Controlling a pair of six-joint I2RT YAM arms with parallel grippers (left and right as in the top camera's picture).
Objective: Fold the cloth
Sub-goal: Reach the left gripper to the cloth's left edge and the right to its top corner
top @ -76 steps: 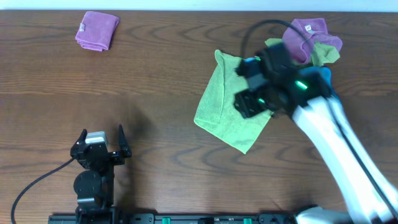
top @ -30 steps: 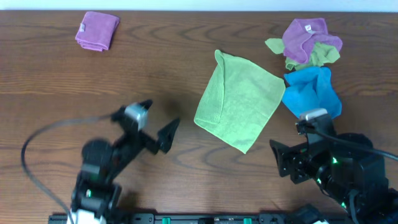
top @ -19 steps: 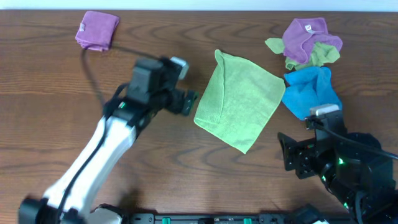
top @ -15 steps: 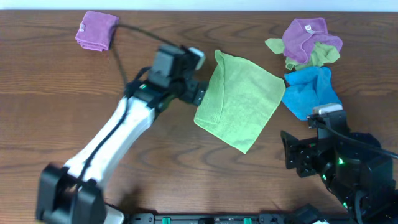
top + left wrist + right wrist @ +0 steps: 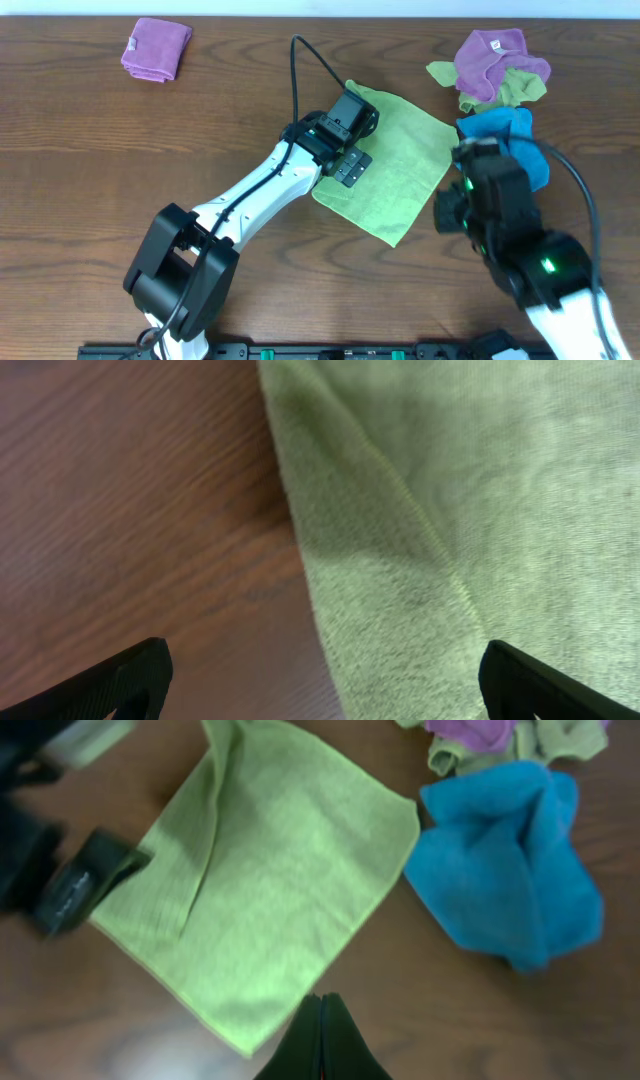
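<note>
Dark wood-grain table [image 5: 150,150] bears a square, nubby terry cloth [image 5: 405,170].

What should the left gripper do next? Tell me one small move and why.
Probably lower the left gripper straight down and close on the left edge of the cloth. Its jaws stand wide open with that edge lying between them, and the cloth lies spread on the table, its left edge folded over.

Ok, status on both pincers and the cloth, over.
Left pincer open over the cloth, at its left edge. Right pincer shut, empty, by the right edge. Cloth spread out, left edge folded over. Blue cloth close at its right corner.
</note>
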